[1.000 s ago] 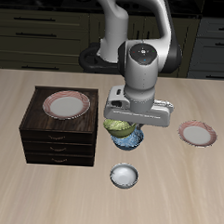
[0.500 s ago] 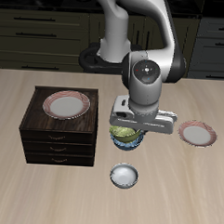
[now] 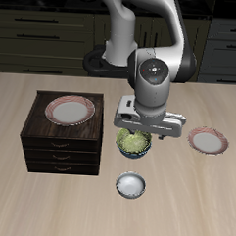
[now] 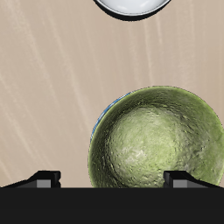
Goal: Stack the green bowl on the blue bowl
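In the exterior view, the tool (image 3: 139,134) hangs over the middle of the counter (image 3: 18,198), its grey body directly above the green bowl (image 3: 134,143). The green bowl sits roughly midway between the counter's side edges, a little nearer the back edge than the front. Only its front part shows below the tool body; the blue bowl can be made out beneath it. Whether the fingers are apart or closed cannot be told in this view, as the tool body hides them. A small silvery-white bowl (image 3: 132,185) stands alone nearer the front edge, just in front of the green bowl but apart from it. A dark wooden cabinet (image 3: 58,148) with drawers stands beside the green bowl, and a pink-rimmed plate (image 3: 70,110) lies on its top. A second pink-rimmed plate (image 3: 208,141) lies on the counter on the other side of the tool.

In the wrist view, the green bowl (image 4: 159,140) fills much of the frame, its mottled hollow facing up. A thin crescent of the blue bowl (image 4: 99,119) peeks out along one side of its rim, so the green bowl rests inside it. The two fingertips (image 4: 45,178) stand wide apart, one inside the green bowl's rim and the other outside it, gripping nothing. The silvery-white bowl (image 4: 133,7) is cut by the frame's edge.
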